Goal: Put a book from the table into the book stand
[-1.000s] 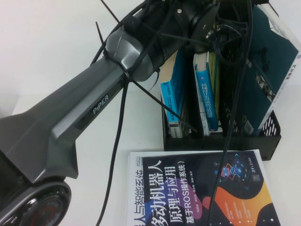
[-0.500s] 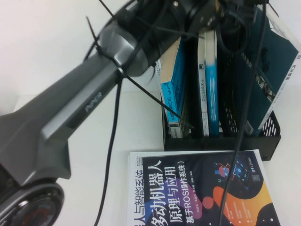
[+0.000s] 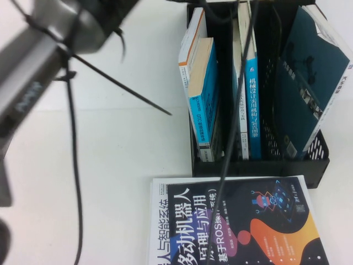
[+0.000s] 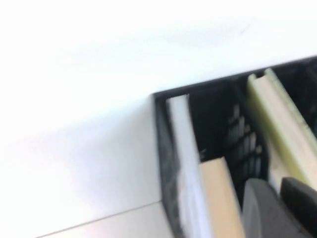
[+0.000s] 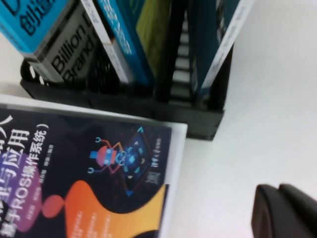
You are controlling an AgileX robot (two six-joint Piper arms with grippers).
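The book (image 3: pixel 251 94), with a teal spine and a pale yellow-green cover, stands upright in the middle slot of the black mesh book stand (image 3: pixel 314 165). Its yellow-green edge also shows in the left wrist view (image 4: pixel 277 124) and the right wrist view (image 5: pixel 151 25). My left gripper (image 4: pixel 281 210) is shut and empty, just above the stand's left slots; in the high view only its blurred arm (image 3: pixel 38 61) shows, at the upper left. My right gripper (image 5: pixel 279 210) is shut and empty, high over the white table (image 3: pixel 110 165), to the right of the stand's front corner.
A black book with orange-purple robot art (image 3: pixel 237 226) lies flat in front of the stand. A blue-cover book with tan pages (image 3: pixel 204 94) stands in the left slot. A large dark teal book (image 3: pixel 309 83) leans in the right slot. Black cables (image 3: pixel 231 121) hang across the stand.
My left arm has pulled back up and to the left, away from the stand. The book in the middle slot has gone from leaning to upright.
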